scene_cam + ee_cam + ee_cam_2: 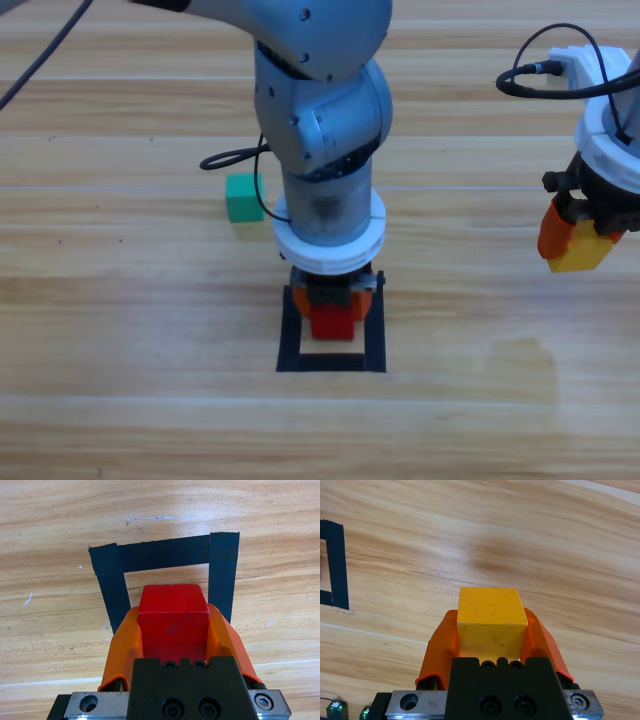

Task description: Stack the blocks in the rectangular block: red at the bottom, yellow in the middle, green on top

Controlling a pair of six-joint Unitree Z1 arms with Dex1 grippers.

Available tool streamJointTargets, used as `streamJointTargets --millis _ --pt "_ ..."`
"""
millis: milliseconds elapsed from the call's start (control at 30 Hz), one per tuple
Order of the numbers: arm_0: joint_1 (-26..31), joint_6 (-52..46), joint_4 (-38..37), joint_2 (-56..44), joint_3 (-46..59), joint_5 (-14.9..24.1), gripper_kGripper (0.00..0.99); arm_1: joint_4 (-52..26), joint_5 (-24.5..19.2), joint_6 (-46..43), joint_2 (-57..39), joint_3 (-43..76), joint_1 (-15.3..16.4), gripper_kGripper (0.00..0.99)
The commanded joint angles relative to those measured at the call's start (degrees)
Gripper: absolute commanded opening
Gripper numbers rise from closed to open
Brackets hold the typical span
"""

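The red cube (332,322) (173,620) sits between the orange jaws of my left gripper (332,312) (173,630), which is shut on it inside the black tape rectangular block (331,361) (165,553). Whether the cube rests on the wood or hangs just above it I cannot tell. My right gripper (572,245) (492,630) hangs at the right edge, shut on the yellow cube (580,252) (491,620) above bare wood. The green cube (242,197) lies on the table left of the left arm, apart from it.
The left arm's grey body (320,110) covers the far side of the tape frame from above. A black cable (232,158) loops near the green cube. A corner of the tape frame (334,565) shows at the left edge of the right wrist view.
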Motion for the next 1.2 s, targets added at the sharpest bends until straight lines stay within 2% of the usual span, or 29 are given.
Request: streamJointTargets --millis 33,367,1200 --pt "0.63 -2.12 -0.92 2.09 0.90 -0.89 0.037 -0.88 0.12 0.75 1.94 1.50 1.89 0.000" --pt "0.02 -3.26 -1.27 2.79 1.08 -1.15 0.038 -0.88 0.39 1.45 1.77 1.67 3.03 0.000" --pt "-1.83 -3.08 -2.50 2.97 3.45 -0.45 0.040 -1.05 0.56 1.72 1.85 1.50 3.20 0.000"
